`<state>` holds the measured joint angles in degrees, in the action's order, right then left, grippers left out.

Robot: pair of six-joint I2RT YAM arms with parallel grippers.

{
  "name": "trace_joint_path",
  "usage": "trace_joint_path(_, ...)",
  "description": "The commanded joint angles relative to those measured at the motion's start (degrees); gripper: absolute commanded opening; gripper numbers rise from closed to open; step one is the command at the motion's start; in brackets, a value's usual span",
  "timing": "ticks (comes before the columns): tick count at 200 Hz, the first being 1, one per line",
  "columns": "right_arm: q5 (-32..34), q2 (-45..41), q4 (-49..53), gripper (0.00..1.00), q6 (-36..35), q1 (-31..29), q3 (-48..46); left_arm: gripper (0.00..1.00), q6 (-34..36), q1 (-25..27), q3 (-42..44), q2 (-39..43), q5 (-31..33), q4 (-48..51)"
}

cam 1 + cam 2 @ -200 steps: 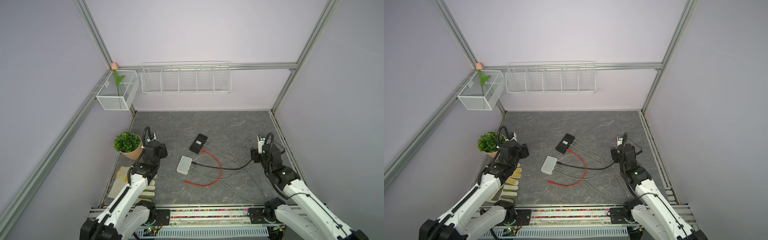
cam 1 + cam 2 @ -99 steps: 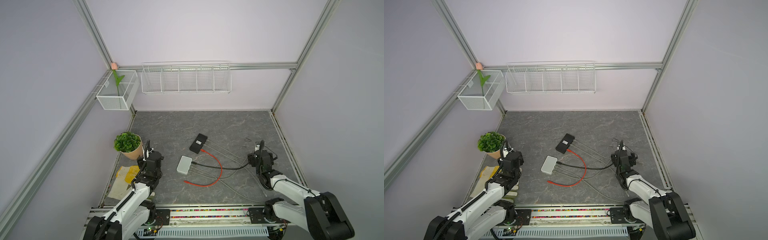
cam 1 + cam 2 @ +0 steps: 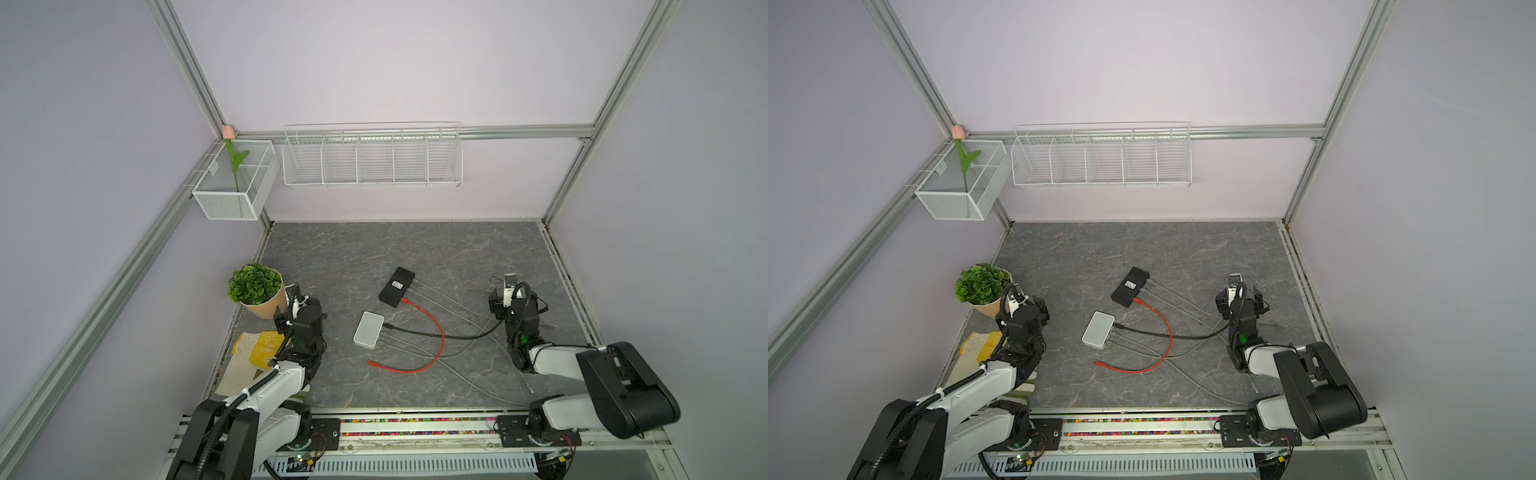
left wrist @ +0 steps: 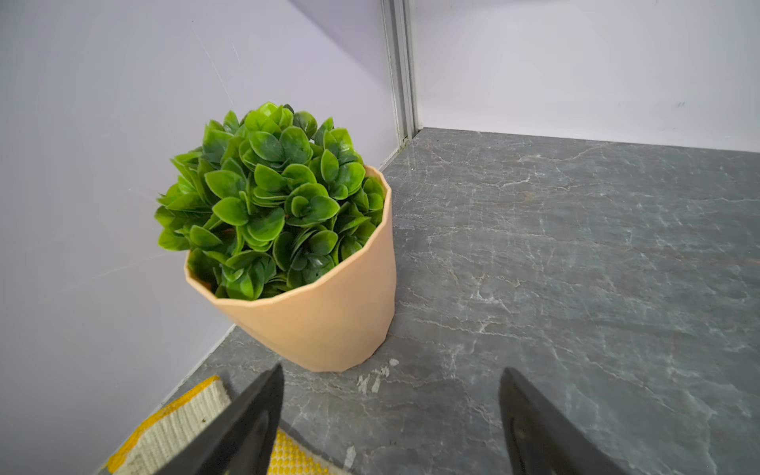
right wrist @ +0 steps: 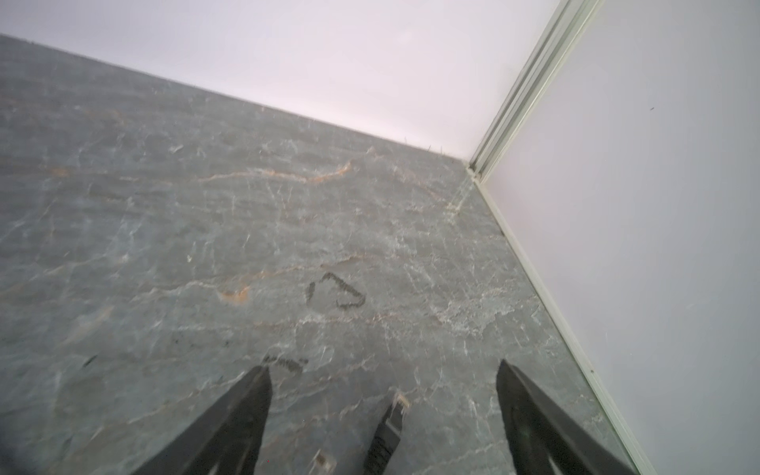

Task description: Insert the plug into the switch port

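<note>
black plug (image 5: 394, 416): cable cut off at view edge (slightly blurred) | black switch (image 3: 396, 286) ports: too small to tell

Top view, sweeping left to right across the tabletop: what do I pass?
Green leafy plant in a peach pot → open left gripper → white rectangular switch box → black rectangular switch box → open right gripper. The red cable curves from the black box back to the left, so it is left out.

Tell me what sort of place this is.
Probably a robot test cell: aluminium frame around plain walls, left arm and right arm mounted on a front rail, staged props like the potted plant.
</note>
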<state>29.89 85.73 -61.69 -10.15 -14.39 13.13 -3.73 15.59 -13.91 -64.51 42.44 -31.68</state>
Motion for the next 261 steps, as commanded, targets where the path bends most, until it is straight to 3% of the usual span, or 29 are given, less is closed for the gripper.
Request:
trace_joint_path(1,1.39,3.94,-17.76,0.89,0.2,1.1,-3.36,0.83,1.57,-2.1,0.11,-2.94,-2.88,-11.82)
trace_joint_path(19,-4.26,1.39,-12.12,0.89,2.95,4.53,-3.1,0.82,0.96,-3.91,0.27,-5.12,-5.26,-15.29)
trace_joint_path(38,-7.45,6.43,-18.85,0.89,1.38,4.68,-3.98,0.82,0.77,-5.02,1.32,-6.61,-5.66,-19.87)
trace_joint_path(62,-7.47,6.3,-19.66,0.89,1.08,4.33,-4.51,0.82,-1.4,-7.5,1.96,-6.23,-6.02,-22.21)
trace_joint_path(80,-7.3,7.14,-19.99,0.89,0.83,4.33,-4.01,0.79,-2.5,-8.03,7.12,-4.08,-5.82,-25.37)
trace_joint_path(85,-7.24,7.25,-20.28,0.89,0.84,4.29,-4.05,0.99,-2.34,-8.03,8.53,-3.25,-6.61,-27.13)
trace_joint_path(102,-7.22,7.34,-20.14,0.89,0.91,4.37,-3.95,0.99,-2.46,-8.04,12.15,0.77,-7.65,-28.83)
trace_joint_path(120,-7.16,7.39,-19.6,0.89,1.01,4.46,-3.51,0.99,-4.14,-9.03,10.25,4.99,-11.27,-19.18)
trace_joint_path(130,-7.04,7.07,-18.29,0.89,1.28,4.68,-3.01,0.99,-4.81,-10.3,9.65,1.92,-15.05,-21.3)
trace_joint_path(146,-7.52,5.98,-14.96,0.89,2.11,5.23,-2.05,0.99,-1.63,-10.37,9.57,-8.62,-18.77,-33.98)
trace_joint_path(167,-8.41,5.04,-11.54,0.89,2.74,5.99,-0.88,1.0,0.34,-10.33,8.3,-24.44,-19.68,-49.5)
trace_joint_path(182,-9.05,4.56,-8.67,0.89,3.26,6.5,0.27,0.99,1.89,-10.34,5.32,-24.99,-22.46,-43.93)
trace_joint_path(213,-14.77,2.47,6.49,0.89,6.45,10.09,6.45,0.99,2.98,-10.32,4.46,-26.28,-24.19,-44.42)
trace_joint_path(242,-15.56,2.58,7.01,0.89,6.72,10.64,6.84,0.99,4.41,-10.14,4.77,-27.83,-26.21,-47.58)
trace_joint_path(261,-15.73,2.6,7.28,0.89,6.8,10.79,7.0,0.99,3.77,-10.19,-0.34,-25.36,-25.46,-36.78)
